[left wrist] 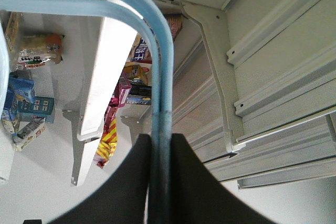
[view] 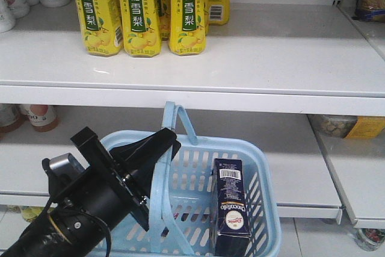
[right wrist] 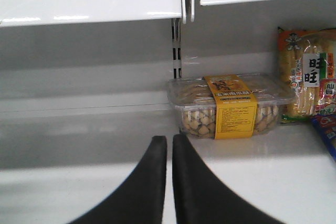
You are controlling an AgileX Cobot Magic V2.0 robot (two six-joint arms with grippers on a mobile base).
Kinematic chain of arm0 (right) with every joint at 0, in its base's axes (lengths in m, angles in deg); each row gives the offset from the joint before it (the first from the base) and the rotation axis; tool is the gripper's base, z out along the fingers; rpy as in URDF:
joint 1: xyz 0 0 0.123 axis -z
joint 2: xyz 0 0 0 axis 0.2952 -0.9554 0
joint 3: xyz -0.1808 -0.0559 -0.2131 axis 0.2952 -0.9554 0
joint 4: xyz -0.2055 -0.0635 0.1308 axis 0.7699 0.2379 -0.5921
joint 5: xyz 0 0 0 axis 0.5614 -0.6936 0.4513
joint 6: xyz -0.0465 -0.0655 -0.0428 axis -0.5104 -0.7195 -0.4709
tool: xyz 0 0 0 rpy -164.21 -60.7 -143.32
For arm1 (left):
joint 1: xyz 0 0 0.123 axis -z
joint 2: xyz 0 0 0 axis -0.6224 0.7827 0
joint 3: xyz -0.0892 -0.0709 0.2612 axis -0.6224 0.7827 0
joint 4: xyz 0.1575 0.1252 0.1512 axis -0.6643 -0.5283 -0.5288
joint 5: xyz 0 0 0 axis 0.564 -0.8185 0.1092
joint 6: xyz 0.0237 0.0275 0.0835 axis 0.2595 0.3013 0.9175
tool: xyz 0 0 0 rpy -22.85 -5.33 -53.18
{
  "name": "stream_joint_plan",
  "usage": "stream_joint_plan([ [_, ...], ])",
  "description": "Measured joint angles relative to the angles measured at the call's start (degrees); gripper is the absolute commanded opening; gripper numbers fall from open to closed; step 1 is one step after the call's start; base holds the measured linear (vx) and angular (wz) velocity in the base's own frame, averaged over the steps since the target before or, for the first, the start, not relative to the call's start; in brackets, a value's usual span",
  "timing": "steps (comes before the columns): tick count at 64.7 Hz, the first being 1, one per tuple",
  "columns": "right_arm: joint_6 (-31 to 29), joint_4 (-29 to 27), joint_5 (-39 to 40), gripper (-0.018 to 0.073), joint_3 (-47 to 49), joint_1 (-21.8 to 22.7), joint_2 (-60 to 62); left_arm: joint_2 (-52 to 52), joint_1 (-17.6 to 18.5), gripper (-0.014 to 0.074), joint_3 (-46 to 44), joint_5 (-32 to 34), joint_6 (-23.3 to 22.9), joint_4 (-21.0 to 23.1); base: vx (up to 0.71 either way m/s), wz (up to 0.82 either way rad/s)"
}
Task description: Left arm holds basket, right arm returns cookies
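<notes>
Black and slim, the left arm (view: 78, 215) filled the front view's lower corner, its left gripper (view: 163, 144) clamped on the handles (view: 169, 115) of the blue basket (view: 264, 164). The cookies (view: 231, 209) stood upright inside against the right wall, below yellow bottles (view: 141, 10). Left wrist view showed both hoops pinched between dark fingers (left wrist: 205, 192). Right wrist view showed the right gripper (right wrist: 169, 153) closed and empty, facing a clear snack tub (right wrist: 228, 106) on a shelf (right wrist: 79, 182).
</notes>
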Motion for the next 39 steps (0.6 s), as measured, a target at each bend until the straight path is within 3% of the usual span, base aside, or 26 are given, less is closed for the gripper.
stream_joint_plan([
  [39, 0.0, 0.0, 0.0, -0.0003, 0.0, 0.0, 0.0, 0.0, -0.1, -0.0003, 0.0, 0.0, 0.1, 0.3, 0.00, 0.01],
])
